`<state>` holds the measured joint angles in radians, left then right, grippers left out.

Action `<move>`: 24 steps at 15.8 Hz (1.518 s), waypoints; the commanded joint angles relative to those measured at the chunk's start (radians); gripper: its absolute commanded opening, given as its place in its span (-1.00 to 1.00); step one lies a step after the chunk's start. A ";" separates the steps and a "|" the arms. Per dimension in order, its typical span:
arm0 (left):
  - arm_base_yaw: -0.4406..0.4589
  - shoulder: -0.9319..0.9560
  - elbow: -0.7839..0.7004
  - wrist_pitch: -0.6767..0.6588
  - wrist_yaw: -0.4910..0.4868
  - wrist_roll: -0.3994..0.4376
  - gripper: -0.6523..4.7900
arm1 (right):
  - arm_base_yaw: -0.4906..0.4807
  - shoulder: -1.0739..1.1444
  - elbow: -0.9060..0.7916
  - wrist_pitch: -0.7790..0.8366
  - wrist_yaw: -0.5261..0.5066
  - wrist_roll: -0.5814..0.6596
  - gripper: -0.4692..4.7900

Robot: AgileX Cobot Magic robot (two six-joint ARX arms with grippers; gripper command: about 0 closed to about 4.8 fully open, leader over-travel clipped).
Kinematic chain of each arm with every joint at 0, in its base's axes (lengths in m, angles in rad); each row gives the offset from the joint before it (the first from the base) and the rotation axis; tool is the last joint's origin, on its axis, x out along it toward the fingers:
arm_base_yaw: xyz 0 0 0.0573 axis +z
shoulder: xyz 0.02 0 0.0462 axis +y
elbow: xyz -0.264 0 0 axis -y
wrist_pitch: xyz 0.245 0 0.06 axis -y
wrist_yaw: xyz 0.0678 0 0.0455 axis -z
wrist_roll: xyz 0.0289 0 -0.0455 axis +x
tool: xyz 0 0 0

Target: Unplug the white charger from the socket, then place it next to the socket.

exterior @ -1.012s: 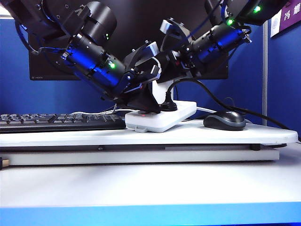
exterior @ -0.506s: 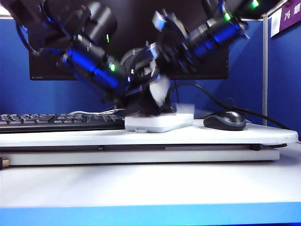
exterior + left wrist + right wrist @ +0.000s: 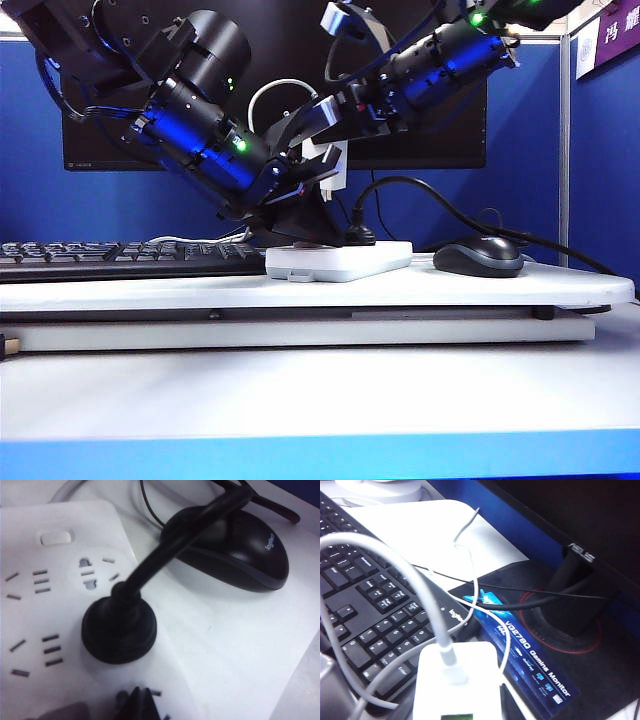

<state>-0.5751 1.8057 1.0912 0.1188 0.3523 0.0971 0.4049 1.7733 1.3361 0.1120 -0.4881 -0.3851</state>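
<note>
The white charger (image 3: 331, 163) hangs clear above the socket (image 3: 340, 262), its prongs out, with my right gripper (image 3: 322, 152) shut on it. In the right wrist view the charger (image 3: 457, 680) fills the space between the fingers, and its thin white cable (image 3: 395, 555) loops away over the keyboard. My left gripper (image 3: 300, 232) presses down on the socket's near end. Its tips (image 3: 140, 705) stand together, shut, on the white socket (image 3: 45, 605). A black plug (image 3: 119, 630) with a thick black cable stays in the socket.
A black mouse (image 3: 478, 257) lies right of the socket, also in the left wrist view as the mouse (image 3: 240, 550). A black keyboard (image 3: 120, 258) lies to its left. The monitor base (image 3: 570, 610) and thin cables are behind.
My right gripper has risen with the charger, pulling it out of the socket. The socket's tilted right end has dropped flat onto the table. The left arm has held still.
</note>
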 commanded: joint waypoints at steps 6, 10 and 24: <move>-0.003 -0.143 -0.015 -0.084 -0.017 -0.004 -0.78 | -0.039 -0.129 0.006 0.031 0.068 0.237 -0.82; -0.002 -0.317 -0.015 -0.076 -0.057 -0.003 -0.78 | -0.048 -0.266 0.006 -0.144 0.067 0.420 -0.82; -0.001 -0.505 -0.008 -0.072 -0.243 0.000 -0.78 | -0.048 -0.337 0.004 -0.814 0.064 0.726 -0.83</move>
<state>-0.5762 1.3037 1.0790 0.0402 0.1112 0.0967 0.3573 1.4334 1.3361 -0.6922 -0.4194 0.3279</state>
